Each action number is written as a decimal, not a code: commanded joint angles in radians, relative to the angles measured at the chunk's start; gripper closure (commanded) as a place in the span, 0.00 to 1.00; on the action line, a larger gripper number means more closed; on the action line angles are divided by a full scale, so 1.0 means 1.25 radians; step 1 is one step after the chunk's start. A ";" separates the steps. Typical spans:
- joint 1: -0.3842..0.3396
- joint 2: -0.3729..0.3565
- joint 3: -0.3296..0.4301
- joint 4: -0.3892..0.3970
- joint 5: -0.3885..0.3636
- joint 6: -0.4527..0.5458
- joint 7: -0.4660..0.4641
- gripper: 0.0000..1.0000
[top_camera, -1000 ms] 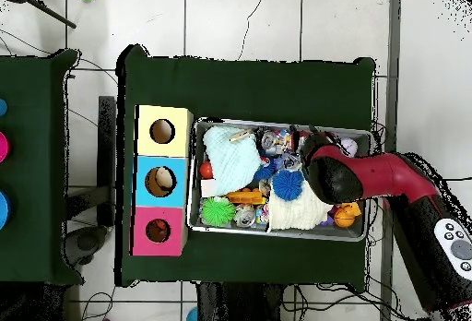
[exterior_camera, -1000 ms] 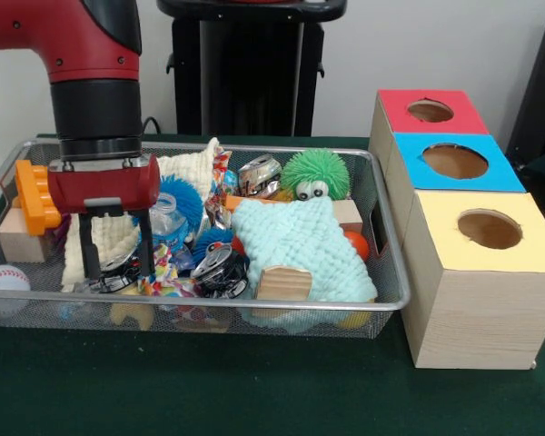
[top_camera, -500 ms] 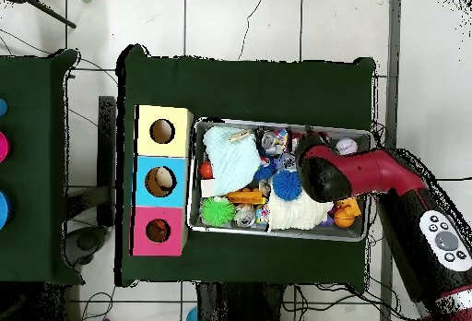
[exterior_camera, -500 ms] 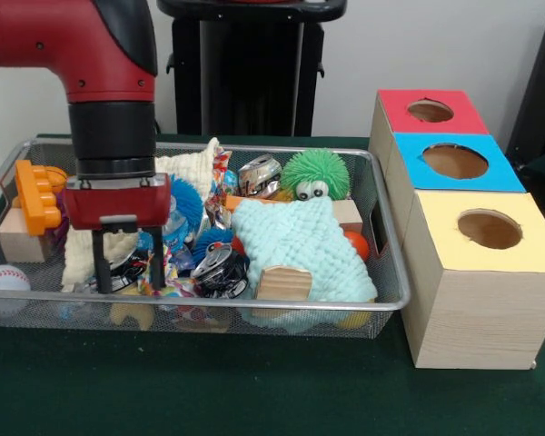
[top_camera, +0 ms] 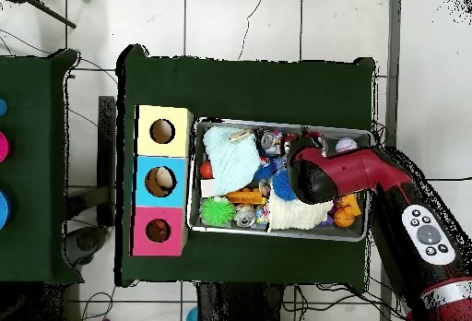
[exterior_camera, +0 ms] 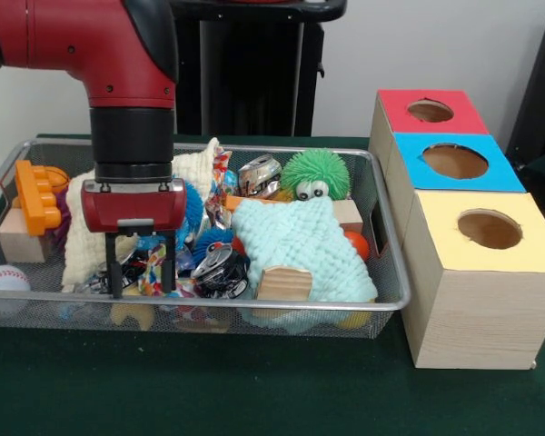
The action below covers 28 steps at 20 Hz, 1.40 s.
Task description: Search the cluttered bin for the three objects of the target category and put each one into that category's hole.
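A dark green table (exterior_camera: 254, 400) carries a wire-mesh bin (exterior_camera: 391, 300) of mixed clutter, with a wooden sorting box (exterior_camera: 472, 300) just beside it whose red, blue and yellow tops each have a round hole. The gripper (exterior_camera: 142, 272) hangs low in the bin with its two black fingers (exterior_camera: 116, 272) parted around a colourful crinkled wrapper (exterior_camera: 150, 272), apparently poised to pinch it but not visibly clamped; a crushed can (exterior_camera: 220, 269) lies just beside, then a pale green cloth (exterior_camera: 304, 245), a green spiky ball (exterior_camera: 315, 174) and an orange toy (exterior_camera: 36, 195). Which category is the target cannot be told, so the candidates stay buried among the clutter.
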 commanded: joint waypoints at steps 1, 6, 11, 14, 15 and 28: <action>-0.001 0.048 -0.036 -0.021 -0.022 0.006 -0.037 0.00; -0.033 0.046 -0.016 -0.006 -0.007 0.041 -0.097 0.00; -0.040 0.044 -0.015 -0.008 0.006 0.084 -0.139 0.00; -0.048 0.038 -0.015 -0.006 0.011 0.093 -0.151 0.00; -0.050 0.038 -0.016 -0.004 0.011 0.094 -0.154 0.00; -0.019 0.072 -0.067 -0.025 0.002 0.092 -0.073 0.00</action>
